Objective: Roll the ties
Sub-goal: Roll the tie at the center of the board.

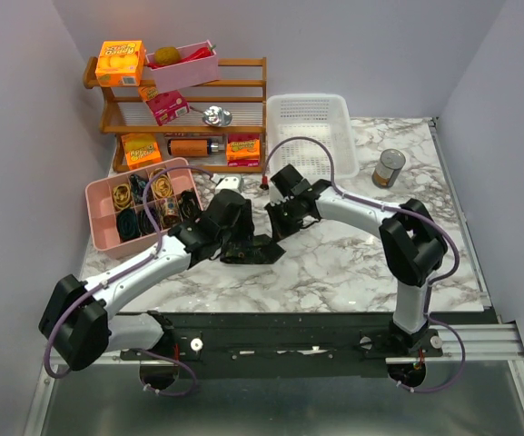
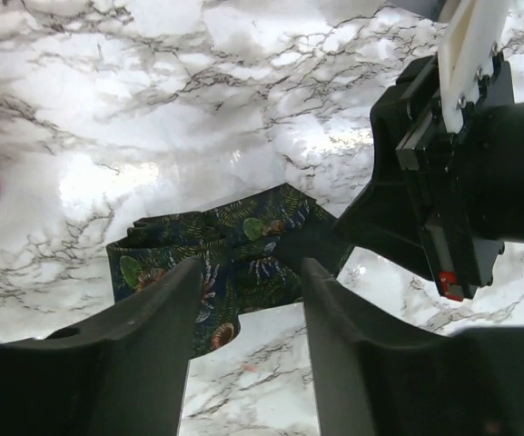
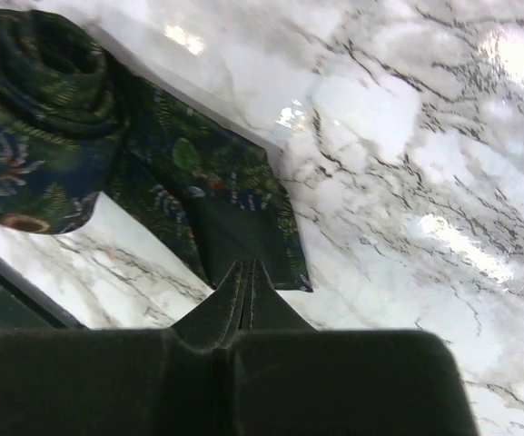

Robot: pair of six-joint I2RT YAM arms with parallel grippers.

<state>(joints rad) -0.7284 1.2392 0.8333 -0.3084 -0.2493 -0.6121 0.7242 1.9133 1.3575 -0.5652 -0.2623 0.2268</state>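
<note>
One tie (image 1: 254,252), dark fabric with a green leafy pattern, lies mid-table between my two grippers. In the right wrist view it is partly rolled at the upper left (image 3: 39,109), with a flat tail running toward my fingers. My right gripper (image 3: 246,270) is shut and empty, just above the end of that tail; in the top view it (image 1: 277,227) is just right of the tie. In the left wrist view the tie (image 2: 216,241) lies just past my left gripper (image 2: 248,272), which is open and empty with bare marble between its fingers. In the top view the left gripper (image 1: 240,238) is at the tie's left side.
A pink compartment tray (image 1: 90,204) with rolled ties stands at the left. A wooden shelf (image 1: 243,109) with boxes stands at the back, a white basket (image 1: 309,127) beside it. A can (image 1: 389,168) stands at the right. A small white object (image 1: 228,182) lies behind the grippers.
</note>
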